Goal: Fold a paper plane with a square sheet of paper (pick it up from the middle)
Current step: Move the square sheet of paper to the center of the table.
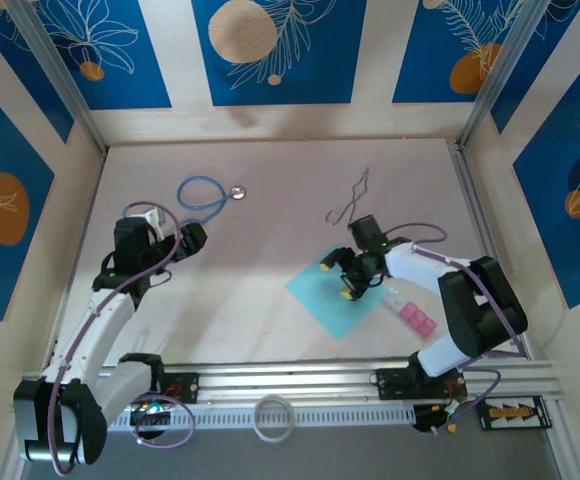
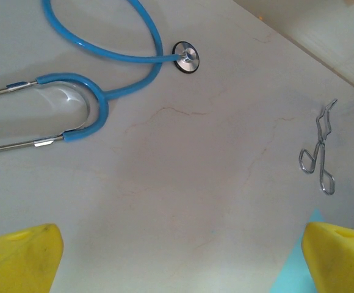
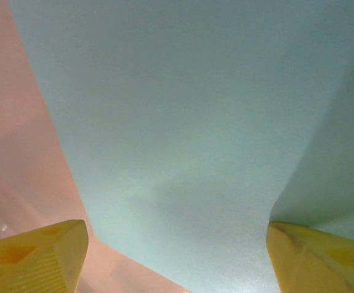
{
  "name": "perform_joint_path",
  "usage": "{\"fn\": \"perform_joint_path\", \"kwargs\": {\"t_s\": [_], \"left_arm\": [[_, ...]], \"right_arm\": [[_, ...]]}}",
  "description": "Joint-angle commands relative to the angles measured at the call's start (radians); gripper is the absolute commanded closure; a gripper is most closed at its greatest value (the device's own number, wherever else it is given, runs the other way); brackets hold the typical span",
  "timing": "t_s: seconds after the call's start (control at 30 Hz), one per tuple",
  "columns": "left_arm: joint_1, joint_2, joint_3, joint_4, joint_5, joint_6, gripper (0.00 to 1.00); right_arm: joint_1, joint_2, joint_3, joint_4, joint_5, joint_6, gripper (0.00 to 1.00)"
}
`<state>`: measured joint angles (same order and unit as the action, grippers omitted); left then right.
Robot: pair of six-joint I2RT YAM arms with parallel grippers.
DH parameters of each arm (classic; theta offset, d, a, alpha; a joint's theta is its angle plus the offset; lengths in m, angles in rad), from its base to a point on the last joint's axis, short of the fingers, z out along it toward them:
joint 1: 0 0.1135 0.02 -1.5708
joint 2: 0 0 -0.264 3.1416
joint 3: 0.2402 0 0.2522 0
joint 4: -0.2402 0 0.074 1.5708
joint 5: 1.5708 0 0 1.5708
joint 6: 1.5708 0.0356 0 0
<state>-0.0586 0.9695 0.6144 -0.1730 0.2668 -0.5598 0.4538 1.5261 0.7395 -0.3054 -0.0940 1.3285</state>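
Note:
The square sheet of paper is light turquoise and lies flat on the table as a diamond, right of centre. My right gripper stands open low over its upper part, with yellow fingertips spread wide. In the right wrist view the sheet spans the gap between the fingers, and a shadow falls on it beside the right finger. My left gripper is open over bare table at the left, with nothing between its yellow fingertips. A corner of the sheet shows by its right finger.
A blue-tubed stethoscope lies at the back left, also seen as a stethoscope ahead of the left gripper. Metal tongs lie behind the sheet. Pink and clear blocks sit just right of it. A white ring rests on the front rail.

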Motion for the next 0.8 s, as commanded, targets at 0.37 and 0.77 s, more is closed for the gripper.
{"fn": "perform_joint_path", "kwargs": {"t_s": [0.37,0.77], "left_arm": [[0.013,0.008,0.005,-0.01,0.095,-0.037,0.0],[0.013,0.021,0.019,-0.023,0.123,-0.012,0.0]], "right_arm": [[0.22,0.185,0.241,-0.031,0.036,0.044,0.23],[0.2,-0.111,0.074,-0.216,0.109,-0.143,0.21]]}}
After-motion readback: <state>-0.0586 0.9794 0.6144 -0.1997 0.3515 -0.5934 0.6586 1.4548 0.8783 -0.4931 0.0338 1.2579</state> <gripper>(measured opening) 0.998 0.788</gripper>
